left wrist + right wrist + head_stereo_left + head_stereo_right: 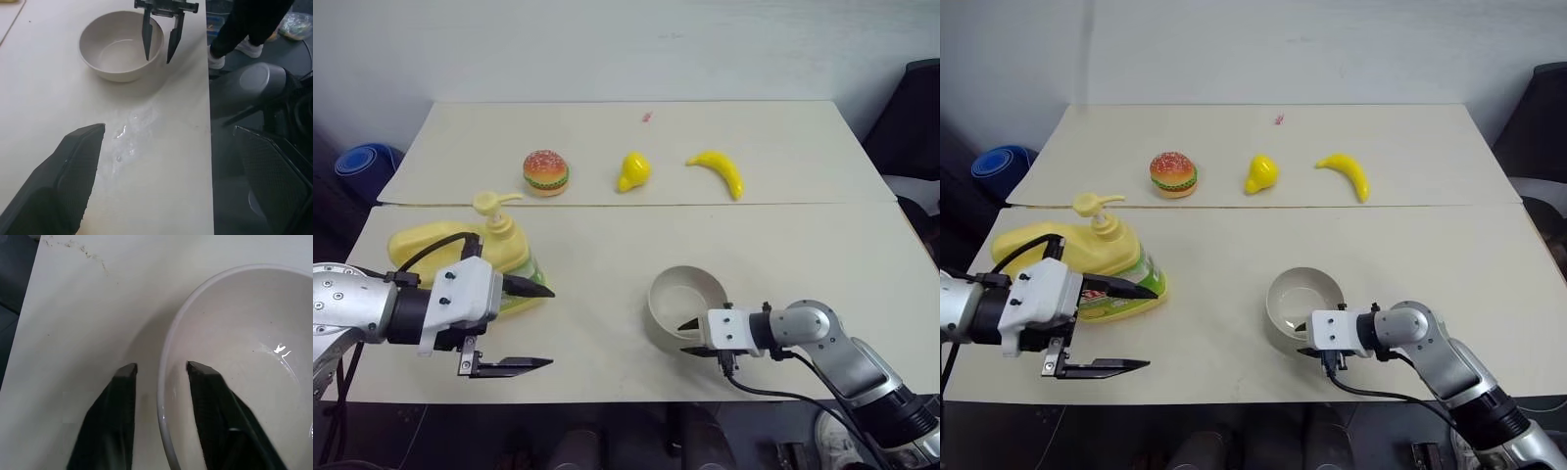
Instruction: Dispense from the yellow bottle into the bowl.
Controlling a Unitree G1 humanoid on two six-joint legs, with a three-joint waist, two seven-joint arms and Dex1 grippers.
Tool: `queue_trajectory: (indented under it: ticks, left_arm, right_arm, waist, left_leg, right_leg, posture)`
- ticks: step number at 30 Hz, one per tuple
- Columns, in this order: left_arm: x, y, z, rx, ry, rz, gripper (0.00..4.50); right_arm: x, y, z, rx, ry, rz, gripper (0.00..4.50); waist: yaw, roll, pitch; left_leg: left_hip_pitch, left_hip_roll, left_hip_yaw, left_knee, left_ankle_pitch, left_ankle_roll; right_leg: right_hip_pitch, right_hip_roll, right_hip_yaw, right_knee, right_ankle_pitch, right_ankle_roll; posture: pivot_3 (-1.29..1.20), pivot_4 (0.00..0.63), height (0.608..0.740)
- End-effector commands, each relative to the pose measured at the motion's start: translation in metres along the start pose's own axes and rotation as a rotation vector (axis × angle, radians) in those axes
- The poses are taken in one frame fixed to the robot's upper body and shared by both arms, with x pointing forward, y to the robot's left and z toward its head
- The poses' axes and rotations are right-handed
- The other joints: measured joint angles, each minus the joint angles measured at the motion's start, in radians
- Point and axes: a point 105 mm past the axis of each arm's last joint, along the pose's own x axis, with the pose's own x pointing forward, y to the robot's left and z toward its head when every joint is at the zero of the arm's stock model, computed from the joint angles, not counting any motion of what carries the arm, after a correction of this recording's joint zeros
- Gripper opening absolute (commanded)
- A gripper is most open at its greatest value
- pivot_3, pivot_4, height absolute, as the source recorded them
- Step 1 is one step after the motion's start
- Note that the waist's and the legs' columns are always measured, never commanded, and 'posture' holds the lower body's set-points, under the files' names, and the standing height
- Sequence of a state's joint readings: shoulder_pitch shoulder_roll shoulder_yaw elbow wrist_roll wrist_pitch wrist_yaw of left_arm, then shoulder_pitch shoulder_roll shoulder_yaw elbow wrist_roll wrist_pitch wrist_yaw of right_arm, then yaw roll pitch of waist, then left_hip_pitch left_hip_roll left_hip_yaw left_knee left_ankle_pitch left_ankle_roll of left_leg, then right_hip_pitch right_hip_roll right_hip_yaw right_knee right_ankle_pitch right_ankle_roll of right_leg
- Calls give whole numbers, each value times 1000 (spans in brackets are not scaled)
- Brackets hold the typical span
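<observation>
- Nearest the front edge of the table (607, 372), right side: right gripper (161, 368), fingers astride the near rim of the bowl (686, 296), one inside, one outside. A gap shows on either side of the wall, so it is narrowed about the rim but not visibly clamped.
- Bowl: pale, round, smooth, unmarked; stands on the front half of the table, right of centre. Judged light and rigid with a slick glazed wall. A rim pinch is the only hold on offer; it may slide or tip if pulled unevenly.
- Front left: left gripper (530, 326), fingers spread wide, nothing between them, hanging just beside the near side of the bottle (1077, 250).
- Bottle: squat yellow jug, built-in handle, pale pump (495, 203) on top, green label, well apart from the bowl to its left. Judged bulky, heavier if full, walls somewhat yielding. Best held by the handle or steadied at the body; the pump head is the part to press, and its spout must stand over the bowl.
- Table between them: a wet-looking smear (129, 128), possibly slippery.
- Far half: burger (545, 172), pear (633, 171), banana (717, 170) in a row, no part of the job.
</observation>
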State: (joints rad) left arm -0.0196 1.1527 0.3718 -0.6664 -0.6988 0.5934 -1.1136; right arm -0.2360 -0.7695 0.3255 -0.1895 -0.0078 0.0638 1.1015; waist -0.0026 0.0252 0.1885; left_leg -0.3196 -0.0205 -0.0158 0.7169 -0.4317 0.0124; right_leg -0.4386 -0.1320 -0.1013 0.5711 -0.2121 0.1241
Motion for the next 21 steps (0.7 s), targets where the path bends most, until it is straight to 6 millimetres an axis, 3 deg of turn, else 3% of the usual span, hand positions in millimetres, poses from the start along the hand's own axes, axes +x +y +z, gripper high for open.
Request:
queue_trajectory:
  ticks: [1, 2, 7, 13, 18, 21]
  left_arm:
    - [1, 0, 3, 13, -4, -2, 4500]
    - [1, 0, 3, 12, -5, -1, 4500]
    - [1, 2, 1, 13, -6, 18, 4500]
    - [-14, 18, 3, 23, 6, 84, 4500]
    - [-37, 42, 27, 61, -38, 160, 4500]
    - [-58, 59, 55, 74, -105, 235, 4500]
  right_arm:
    - [1, 2, 2, -13, -27, -6, 293]
    - [2, 4, 0, -14, -27, -5, 26]
    - [2, 9, -11, -20, -26, -3, 26]
    - [-9, -7, -10, -24, -57, -12, 26]
    - [-18, -44, 24, -143, -124, 11, 26]
    - [-16, -75, 62, -228, -197, 50, 26]
  waist:
    - [0, 0, 0]
    - [0, -1, 0]
    - [0, -2, -1]
    - [-1, -3, -1]
    - [-1, -4, 0]
    - [-12, -6, 2]
  left_leg:
    - [0, 0, 0, 0, 0, 0]
    - [0, 0, 0, 0, 0, 0]
    - [1, 0, 0, 0, 0, 0]
    - [2, 0, 0, 2, 0, 0]
    - [1, 0, 0, 3, 2, -1]
    - [1, 1, 0, 3, 3, -2]
  right_leg:
    - [0, 0, 0, 0, 0, 0]
    - [0, 0, 0, 0, 0, 0]
    - [0, 0, 0, 1, 0, 0]
    - [1, 0, 1, 3, 0, 0]
    - [0, 0, 2, 4, 2, -3]
    - [-1, 1, 2, 5, 2, -4]
  posture:
    - [0, 150, 740]
    - [0, 150, 740]
    - [0, 150, 740]
    - [0, 150, 740]
    - [0, 150, 740]
    - [0, 150, 740]
